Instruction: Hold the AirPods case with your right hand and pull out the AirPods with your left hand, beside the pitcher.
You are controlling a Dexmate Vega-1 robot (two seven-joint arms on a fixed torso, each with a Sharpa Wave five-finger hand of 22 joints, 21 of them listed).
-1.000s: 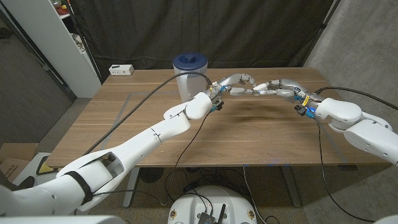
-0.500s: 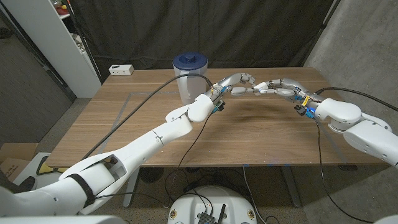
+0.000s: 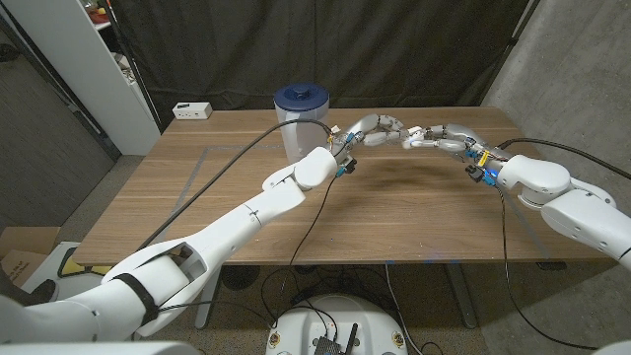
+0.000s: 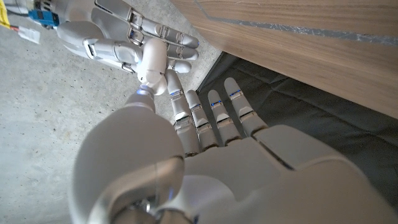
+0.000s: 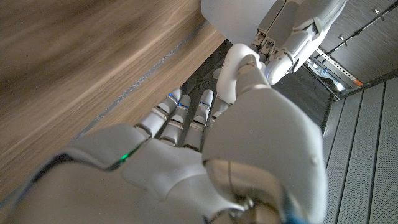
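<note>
Wooden table (image 3: 394, 212) in the middle, pale tape lines marked on its top. A clear pitcher (image 3: 299, 123) with a blue lid stands at the far edge. A small white box (image 3: 192, 110) sits on the far left corner.

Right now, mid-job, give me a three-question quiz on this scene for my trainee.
1. True or false: the left hand and right hand meet fingertip to fingertip above the table.
2. The pitcher stands: A) beside the left hand, B) beside the right forearm, C) at the table's near edge.
3. Fill in: the pitcher's lid is ___ in colour.

Key: 1 true; 2 A; 3 blue. The white piece pinched where the fingers meet cannot be identified from these views.
</note>
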